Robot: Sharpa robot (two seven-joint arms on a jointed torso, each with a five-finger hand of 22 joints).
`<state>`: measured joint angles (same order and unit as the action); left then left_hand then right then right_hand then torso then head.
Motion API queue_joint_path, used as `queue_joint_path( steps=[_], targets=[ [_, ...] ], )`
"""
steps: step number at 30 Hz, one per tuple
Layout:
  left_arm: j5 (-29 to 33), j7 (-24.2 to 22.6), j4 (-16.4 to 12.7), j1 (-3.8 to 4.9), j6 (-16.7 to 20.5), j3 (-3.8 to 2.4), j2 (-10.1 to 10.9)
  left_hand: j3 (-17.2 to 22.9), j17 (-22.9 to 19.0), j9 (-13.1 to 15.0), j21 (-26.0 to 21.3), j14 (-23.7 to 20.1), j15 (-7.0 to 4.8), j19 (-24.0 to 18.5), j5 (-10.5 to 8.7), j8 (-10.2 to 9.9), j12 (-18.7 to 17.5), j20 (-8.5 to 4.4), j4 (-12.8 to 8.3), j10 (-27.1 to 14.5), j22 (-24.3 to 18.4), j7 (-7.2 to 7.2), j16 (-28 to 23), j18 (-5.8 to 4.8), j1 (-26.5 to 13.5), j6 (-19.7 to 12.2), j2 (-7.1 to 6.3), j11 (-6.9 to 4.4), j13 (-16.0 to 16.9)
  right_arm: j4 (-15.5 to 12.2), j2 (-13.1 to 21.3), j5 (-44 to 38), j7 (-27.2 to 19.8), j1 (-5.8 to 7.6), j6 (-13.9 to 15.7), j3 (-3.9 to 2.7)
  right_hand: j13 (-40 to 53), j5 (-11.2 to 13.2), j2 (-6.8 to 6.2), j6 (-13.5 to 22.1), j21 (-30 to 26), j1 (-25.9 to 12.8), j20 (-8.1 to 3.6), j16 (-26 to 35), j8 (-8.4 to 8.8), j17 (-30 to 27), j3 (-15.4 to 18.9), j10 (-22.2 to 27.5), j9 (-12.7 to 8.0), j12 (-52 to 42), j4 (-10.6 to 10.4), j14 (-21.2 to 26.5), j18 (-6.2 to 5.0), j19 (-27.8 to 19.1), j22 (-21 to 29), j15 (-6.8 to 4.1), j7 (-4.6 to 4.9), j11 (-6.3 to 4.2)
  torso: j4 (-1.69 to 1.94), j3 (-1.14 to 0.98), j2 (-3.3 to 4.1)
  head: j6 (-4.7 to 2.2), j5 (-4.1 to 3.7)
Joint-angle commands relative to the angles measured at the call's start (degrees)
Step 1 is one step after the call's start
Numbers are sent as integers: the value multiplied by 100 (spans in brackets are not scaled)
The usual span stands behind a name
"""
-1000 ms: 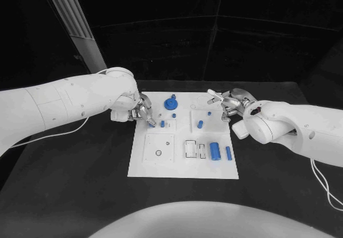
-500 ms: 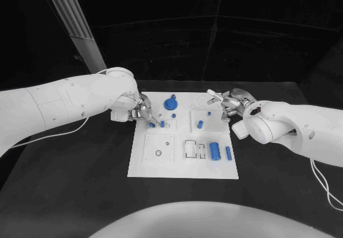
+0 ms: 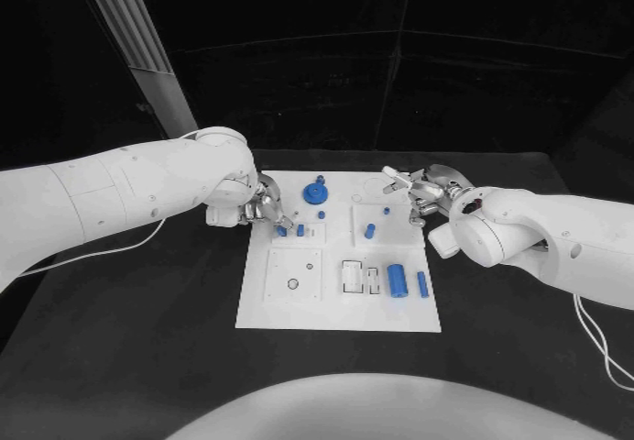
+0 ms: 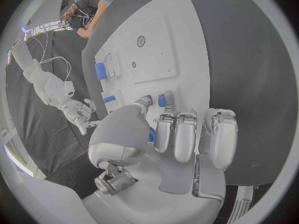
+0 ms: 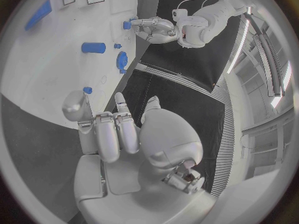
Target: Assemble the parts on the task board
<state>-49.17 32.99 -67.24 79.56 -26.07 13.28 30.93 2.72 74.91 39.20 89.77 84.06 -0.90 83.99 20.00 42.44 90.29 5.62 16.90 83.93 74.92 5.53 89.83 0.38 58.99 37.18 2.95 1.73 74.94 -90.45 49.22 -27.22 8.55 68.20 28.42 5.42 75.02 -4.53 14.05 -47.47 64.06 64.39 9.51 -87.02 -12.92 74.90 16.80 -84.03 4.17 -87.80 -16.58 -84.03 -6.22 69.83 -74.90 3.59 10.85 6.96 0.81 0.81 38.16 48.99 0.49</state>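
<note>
At centre left of the frame, the left hand [image 3: 251, 209] pinches a small blue peg [image 3: 280, 230] at the white task board's [image 3: 337, 307] left edge, while at centre right the right hand [image 3: 420, 191] hovers, fingers [image 3: 392, 171] spread and empty.

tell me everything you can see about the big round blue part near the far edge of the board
The round blue part is a disc-like piece, plastic by its look, with a thin stem rising from its far side. It sits on the white task board near the far edge, between the two robot hands, with nothing touching it. The left hand is nearer, working at a small blue piece beside the board's left edge. In the right wrist view its rim looks ridged.
</note>
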Motion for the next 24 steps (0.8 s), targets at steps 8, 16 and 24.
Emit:
queue_joint_path(
  steps=[8, 16, 24],
  targets=[
    [18, 7, 2, -15, 40, 11, -6, -75, 1509, 43, 23, 594, 33, 601, -34, 50, -29, 51, -9, 607, 1508, 2, 17, -38, -60, 42, 10, 35, 1506, -10, -1, -19, -23, 8, -48, -3, 1213, -37, 40, 46, 7, -5, -10, -36, -12, 1076, 31, -304, -7, -19, 1, -244, -26, 36, -575, -42, 9, -32, -1, 1, 2, 3, 1],
    [17, 66, -4, -15, 20, 11, -1, -89, 1509, 59, 23, 594, 32, 601, -34, 69, -29, 51, -10, 607, 1508, -2, 17, -38, -56, 47, 11, 32, 1506, -7, -2, -19, -25, 8, -52, -3, 1216, -41, 50, 57, 8, 14, -10, -37, -13, 1075, 35, -309, -9, -22, 1, -245, -24, 42, -580, -41, 12, -31, 2, 0, -3, 2, 1],
    [14, 109, -19, -15, -24, 11, 22, -176, 1509, 192, 23, 594, 10, 601, 277, 194, -29, 39, -15, 607, 1508, -32, 17, -38, 107, 9, -6, 5, 1506, -6, 1, -19, -23, 7, -49, -3, 1216, -41, 50, 57, 8, 14, -10, -37, -13, 1075, 35, -309, -9, -22, 1, -245, -24, 42, -580, -41, 12, -31, 5, -1, 0, -4, 2]
  ],
)
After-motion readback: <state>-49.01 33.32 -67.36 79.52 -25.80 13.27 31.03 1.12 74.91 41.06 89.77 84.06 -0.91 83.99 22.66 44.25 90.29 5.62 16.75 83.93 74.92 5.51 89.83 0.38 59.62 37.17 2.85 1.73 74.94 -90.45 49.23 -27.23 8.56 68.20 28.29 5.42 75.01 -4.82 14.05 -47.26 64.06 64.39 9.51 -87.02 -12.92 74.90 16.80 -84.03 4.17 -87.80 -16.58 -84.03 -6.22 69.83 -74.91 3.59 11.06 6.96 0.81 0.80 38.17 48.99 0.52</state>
